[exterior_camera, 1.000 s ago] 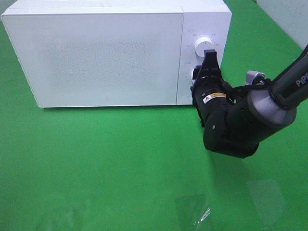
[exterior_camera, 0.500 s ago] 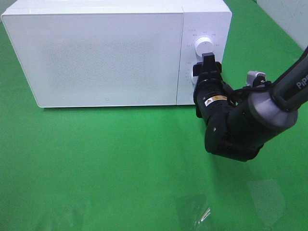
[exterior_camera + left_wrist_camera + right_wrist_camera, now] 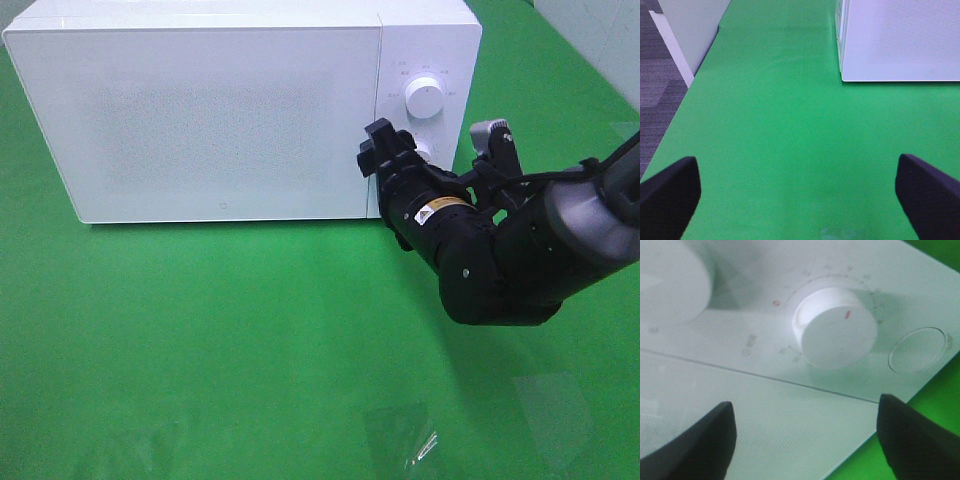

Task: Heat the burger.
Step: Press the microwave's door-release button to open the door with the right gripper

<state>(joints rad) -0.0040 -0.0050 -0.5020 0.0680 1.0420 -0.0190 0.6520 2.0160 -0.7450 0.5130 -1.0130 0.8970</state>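
The burger is out of view. The white microwave stands at the back of the green table with its door closed. My right gripper is open in front of the control panel, its fingertips just left of the lower knob, near the seam of the door. In the right wrist view the gripper holds nothing, and the lower knob with its red mark lies just beyond it. My left gripper is open over bare green table, short of the microwave's corner.
An upper knob sits above the lower one, and a round button is on the panel beside the lower knob. The green cloth spreads in front of the microwave. A grey floor lies past the table edge.
My right gripper has opened and come off the lower knob. Its wrist has rolled and the fingertips have swung left toward the door seam. The left arm has not moved.
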